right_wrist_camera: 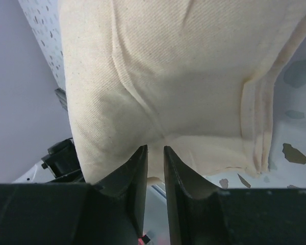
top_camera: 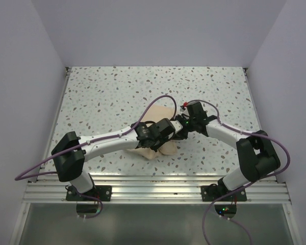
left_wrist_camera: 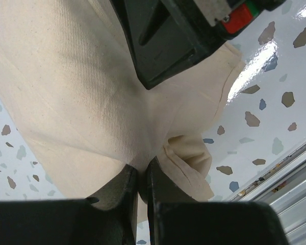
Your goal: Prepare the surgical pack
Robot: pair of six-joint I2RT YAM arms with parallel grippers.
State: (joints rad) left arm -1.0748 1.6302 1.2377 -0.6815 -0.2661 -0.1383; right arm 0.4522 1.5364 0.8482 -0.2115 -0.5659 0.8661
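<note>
The surgical pack (top_camera: 154, 151) is a beige-tan cloth-like bundle at the middle of the table, mostly hidden under both grippers. My left gripper (top_camera: 168, 136) reaches in from the left. In the left wrist view its gripper (left_wrist_camera: 142, 176) is shut, with a fold of the tan wrap (left_wrist_camera: 81, 92) pinched at the fingertips. My right gripper (top_camera: 179, 129) comes in from the right, close against the left one. In the right wrist view its gripper (right_wrist_camera: 155, 149) is nearly closed on the edge of the wrap (right_wrist_camera: 183, 76), whose creases run to the tips.
The speckled tabletop (top_camera: 117, 97) lies all round the bundle. A metal rail (top_camera: 158, 186) runs along the near edge. The right gripper's black body (left_wrist_camera: 163, 41) hangs right above the wrap in the left wrist view. Purple walls close in three sides.
</note>
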